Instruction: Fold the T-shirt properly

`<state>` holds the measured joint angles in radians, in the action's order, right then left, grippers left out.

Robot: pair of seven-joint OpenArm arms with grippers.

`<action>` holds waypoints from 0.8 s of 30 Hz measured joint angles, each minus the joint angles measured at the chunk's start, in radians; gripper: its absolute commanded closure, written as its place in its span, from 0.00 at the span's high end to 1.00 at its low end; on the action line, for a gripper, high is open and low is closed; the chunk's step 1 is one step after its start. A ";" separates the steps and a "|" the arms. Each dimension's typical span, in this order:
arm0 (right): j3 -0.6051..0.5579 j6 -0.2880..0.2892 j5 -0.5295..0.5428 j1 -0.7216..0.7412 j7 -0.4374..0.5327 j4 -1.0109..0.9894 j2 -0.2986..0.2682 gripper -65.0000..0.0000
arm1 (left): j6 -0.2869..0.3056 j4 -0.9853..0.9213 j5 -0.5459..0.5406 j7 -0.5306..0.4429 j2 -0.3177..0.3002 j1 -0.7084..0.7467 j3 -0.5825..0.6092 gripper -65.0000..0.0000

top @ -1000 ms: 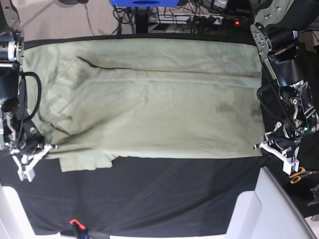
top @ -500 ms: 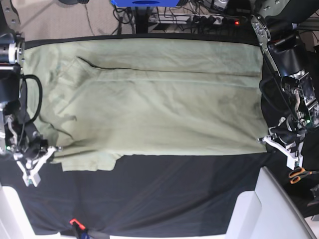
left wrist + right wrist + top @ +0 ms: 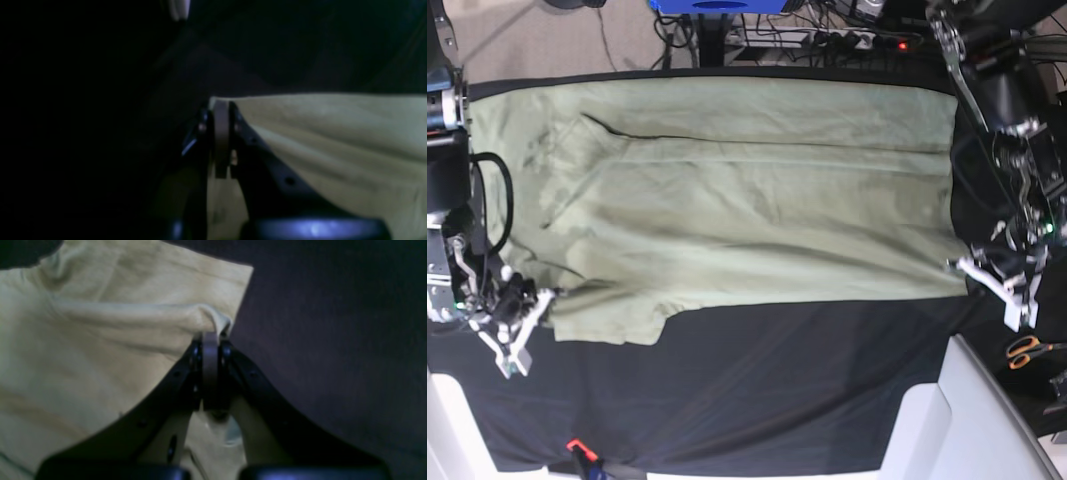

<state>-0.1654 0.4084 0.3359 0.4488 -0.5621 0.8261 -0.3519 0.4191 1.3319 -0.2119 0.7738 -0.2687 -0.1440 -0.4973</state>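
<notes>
The pale sage-green T-shirt (image 3: 727,190) lies spread across the black table cloth (image 3: 757,390), its long side running left to right in the base view. My left gripper (image 3: 963,266) is shut on the shirt's near right corner (image 3: 227,101), fabric pinched between its jaws. At the near left, my right gripper (image 3: 545,296) is shut on a fold of the shirt's edge (image 3: 217,318), just beside the sleeve (image 3: 607,320). In both wrist views the cloth (image 3: 100,340) rises a little from the table at the pinch.
Orange-handled scissors (image 3: 1027,350) lie at the right edge of the table. White panels (image 3: 957,420) stand at the near right and near left corners. A small red-and-black object (image 3: 577,450) sits at the front edge. Cables and a power strip (image 3: 867,40) lie behind the table.
The right gripper has moved a little inward and the left a little back, both keeping hold of the shirt's near edge. The fabric between them has pulled tauter and the near hem sits slightly further back at the right.
</notes>
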 measured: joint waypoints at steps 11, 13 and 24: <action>0.002 -0.004 -0.001 -0.144 -0.126 0.129 -0.005 0.00 | -0.001 0.049 0.003 0.003 0.000 0.157 0.027 0.00; 0.002 -0.004 0.002 -0.153 -0.160 0.150 -0.003 0.00 | 0.001 0.060 0.002 0.004 -0.009 0.175 0.048 0.00; 0.100 0.004 0.004 -0.257 -0.217 0.298 -0.060 0.00 | 0.006 0.097 -0.008 0.001 -0.051 0.221 0.061 0.00</action>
<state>-0.0658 0.4122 0.3397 0.1917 -0.7788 1.1244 -0.4118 0.4255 1.4284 -0.2203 0.7746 -0.3202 0.0769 -0.4366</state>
